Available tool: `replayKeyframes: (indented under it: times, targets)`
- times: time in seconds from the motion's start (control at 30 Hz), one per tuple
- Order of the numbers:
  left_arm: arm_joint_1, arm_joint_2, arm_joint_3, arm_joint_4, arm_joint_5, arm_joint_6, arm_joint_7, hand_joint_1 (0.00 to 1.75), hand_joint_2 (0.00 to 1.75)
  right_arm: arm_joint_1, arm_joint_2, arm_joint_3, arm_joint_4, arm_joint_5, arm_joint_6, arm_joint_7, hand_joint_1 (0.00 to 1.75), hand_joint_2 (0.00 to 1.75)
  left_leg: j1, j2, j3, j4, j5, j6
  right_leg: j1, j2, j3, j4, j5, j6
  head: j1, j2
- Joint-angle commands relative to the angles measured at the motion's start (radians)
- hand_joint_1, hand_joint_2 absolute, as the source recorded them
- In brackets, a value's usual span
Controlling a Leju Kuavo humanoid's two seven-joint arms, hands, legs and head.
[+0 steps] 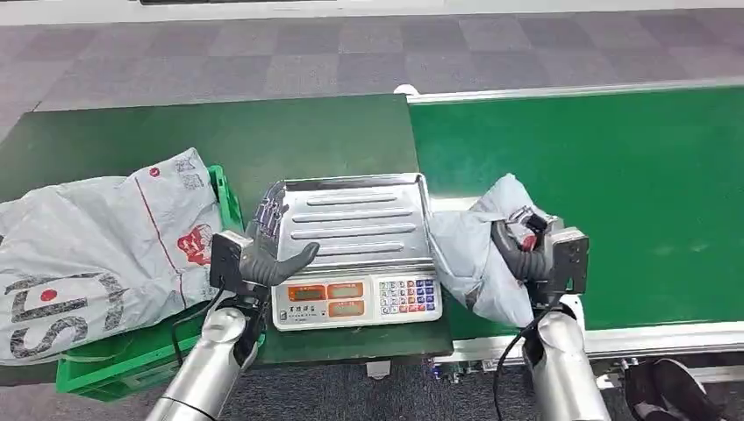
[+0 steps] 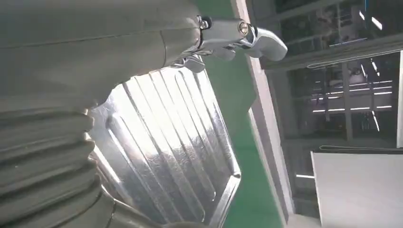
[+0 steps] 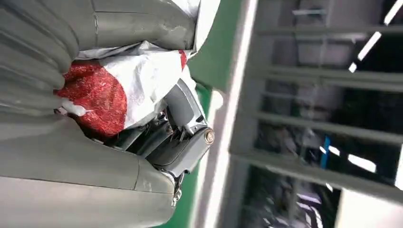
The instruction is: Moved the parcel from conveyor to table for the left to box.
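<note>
A grey plastic parcel (image 1: 474, 250) with a red mark lies at the conveyor's near left edge, beside the scale. My right hand (image 1: 524, 241) grips it, fingers curled round its right side; up close the grey bag with its red patch (image 3: 102, 95) is pressed against that hand (image 3: 176, 137). My left hand (image 1: 270, 241) hovers with fingers spread over the left edge of the scale's steel pan (image 1: 360, 219), holding nothing. The left wrist view has the ribbed pan (image 2: 166, 142) right under the fingers (image 2: 247, 35).
The scale (image 1: 355, 298) with its keypad sits on the dark green table (image 1: 219, 132). A green crate (image 1: 105, 373) at the left holds a big grey printed bag (image 1: 88, 254). The green conveyor belt (image 1: 632, 175) stretches right, its metal rail (image 1: 667, 338) along the near side.
</note>
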State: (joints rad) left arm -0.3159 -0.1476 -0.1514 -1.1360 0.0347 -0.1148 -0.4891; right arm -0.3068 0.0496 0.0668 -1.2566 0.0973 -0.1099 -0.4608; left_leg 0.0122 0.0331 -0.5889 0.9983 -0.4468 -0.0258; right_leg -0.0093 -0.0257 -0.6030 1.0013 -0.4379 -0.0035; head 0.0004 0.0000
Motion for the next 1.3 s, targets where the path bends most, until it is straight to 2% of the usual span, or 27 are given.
replayKeyframes:
  times: [0.03, 0.1, 0.17, 0.23, 0.37, 0.53, 0.73, 0.77, 0.8, 0.9, 1.07, 1.3]
  targets:
    - [-0.057, 0.026, -0.011, 0.078, 0.033, 0.012, -0.008, 0.00, 1.75, -0.297, -0.087, 0.207, 0.115, 0.011, 0.012, 0.096, 1.75, 1.75, -0.001, 0.003, -0.002, 0.002, 0.000, 0.001, -0.001, 0.007, -0.004, 0.002, 0.002, 0.000, 0.000, 0.000]
    - [-0.071, 0.025, -0.016, 0.092, 0.036, 0.015, -0.009, 0.00, 1.75, -0.336, -0.074, 0.229, 0.168, 0.008, 0.008, 0.105, 1.75, 1.75, -0.001, 0.004, -0.001, 0.001, 0.001, 0.002, -0.001, 0.008, -0.004, 0.002, 0.003, 0.001, 0.000, 0.000]
    - [-0.094, 0.018, -0.020, 0.110, 0.041, 0.022, -0.011, 0.00, 1.75, -0.406, -0.031, 0.296, 0.297, 0.022, 0.027, 0.114, 1.75, 1.75, 0.000, 0.003, -0.001, 0.000, 0.003, 0.002, -0.001, 0.008, -0.003, 0.001, 0.004, 0.001, 0.000, 0.000]
    - [-0.105, 0.015, -0.023, 0.117, 0.039, 0.026, -0.012, 0.00, 1.75, -0.441, -0.003, 0.333, 0.370, 0.026, 0.027, 0.114, 1.75, 1.75, 0.000, 0.002, 0.000, 0.001, 0.003, 0.001, 0.000, 0.005, -0.002, 0.001, 0.003, 0.001, 0.000, 0.000]
    - [-0.130, 0.008, -0.027, 0.139, 0.036, 0.034, -0.014, 0.00, 1.75, -0.492, 0.053, 0.398, 0.534, 0.026, 0.050, 0.106, 1.75, 1.75, 0.000, 0.002, 0.000, 0.000, 0.005, 0.001, 0.000, 0.006, -0.002, 0.000, 0.004, 0.001, 0.000, 0.000]
    - [-0.139, 0.012, -0.022, 0.145, 0.034, 0.050, -0.017, 0.00, 1.75, -0.495, 0.101, 0.441, 0.632, 0.012, 0.070, 0.070, 1.75, 1.75, 0.000, -0.001, -0.001, 0.000, 0.005, 0.001, 0.001, 0.003, -0.002, 0.000, 0.003, 0.001, 0.000, 0.000]
    - [-0.140, 0.009, -0.022, 0.148, 0.033, 0.054, -0.016, 0.00, 1.75, -0.474, 0.098, 0.462, 0.632, -0.007, 0.092, 0.058, 1.75, 1.75, 0.000, -0.003, -0.001, -0.001, 0.005, 0.001, 0.000, 0.003, -0.002, 0.000, 0.003, 0.001, 0.000, 0.000]
    - [-0.145, 0.009, -0.026, 0.153, 0.032, 0.055, -0.015, 0.00, 1.75, -0.468, 0.093, 0.464, 0.625, -0.008, 0.092, 0.059, 0.66, 1.75, 0.000, -0.003, -0.003, 0.000, 0.005, 0.001, 0.000, 0.002, -0.003, 0.000, 0.003, 0.001, 0.000, 0.000]
    - [-0.150, 0.007, -0.028, 0.160, 0.031, 0.056, -0.015, 0.00, 1.75, -0.462, 0.087, 0.469, 0.614, -0.008, 0.093, 0.059, 0.00, 1.75, 0.000, -0.004, -0.003, 0.000, 0.005, 0.001, 0.000, 0.000, -0.003, 0.001, 0.003, 0.002, 0.000, 0.000]
    - [-0.157, 0.006, -0.026, 0.167, 0.028, 0.063, -0.015, 0.00, 1.75, -0.436, 0.062, 0.474, 0.556, -0.010, 0.096, 0.061, 0.00, 1.75, 0.000, -0.005, -0.004, 0.000, 0.006, 0.001, 0.001, -0.001, -0.003, 0.000, 0.003, 0.002, 0.000, 0.000]
    - [-0.159, 0.013, -0.031, 0.155, -0.004, 0.083, -0.023, 0.00, 1.75, -0.365, -0.005, 0.405, 0.407, -0.036, 0.073, 0.083, 0.00, 1.75, 0.001, -0.008, -0.004, 0.001, 0.006, 0.001, 0.001, -0.003, -0.003, -0.001, 0.003, 0.002, 0.000, 0.000]
    - [-0.171, 0.015, -0.035, 0.149, -0.020, 0.093, -0.023, 0.00, 1.75, -0.359, -0.061, 0.313, 0.402, -0.056, 0.074, 0.085, 0.00, 1.75, 0.000, -0.008, -0.004, 0.001, 0.006, 0.001, 0.001, -0.003, -0.003, 0.000, 0.003, 0.002, 0.000, 0.000]
